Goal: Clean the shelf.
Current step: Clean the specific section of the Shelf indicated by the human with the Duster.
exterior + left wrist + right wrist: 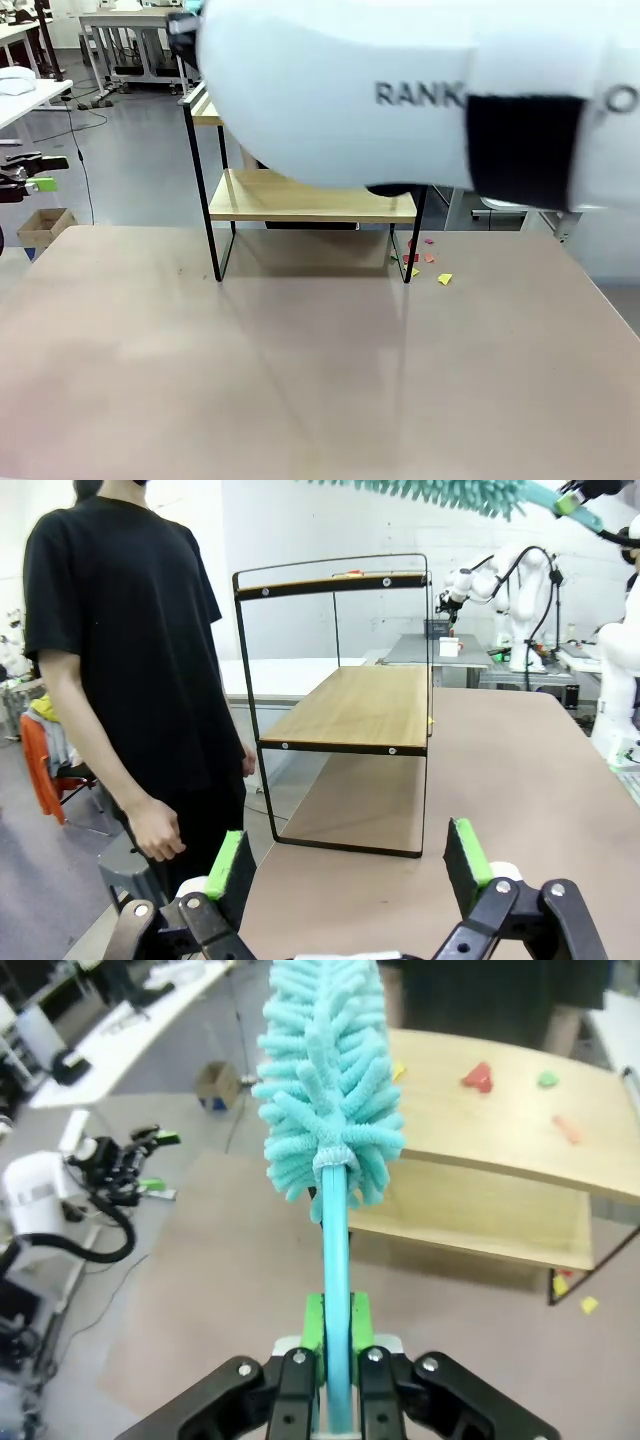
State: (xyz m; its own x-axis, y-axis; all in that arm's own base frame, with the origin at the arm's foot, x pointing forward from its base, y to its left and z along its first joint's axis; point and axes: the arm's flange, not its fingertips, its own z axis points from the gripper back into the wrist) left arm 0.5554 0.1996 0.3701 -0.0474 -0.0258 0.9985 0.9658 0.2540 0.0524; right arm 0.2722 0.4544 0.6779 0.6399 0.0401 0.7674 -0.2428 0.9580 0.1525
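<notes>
Duster (330, 1090) handle pinched in right pincer (337, 1335) above shelf (470, 1130), left pincer (348, 860) spread wide, empty.

The shelf (300, 196) stands upright on four thin black legs near the far edge of the bench (300, 380). Its two pale wooden boards sit level in the black frame. Small coloured scraps (478, 1076) lie on the top board.

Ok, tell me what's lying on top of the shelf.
On the shelf lie a red scrap, a green scrap and an orange scrap. The duster covers part of the board; anything behind it is hidden.
</notes>
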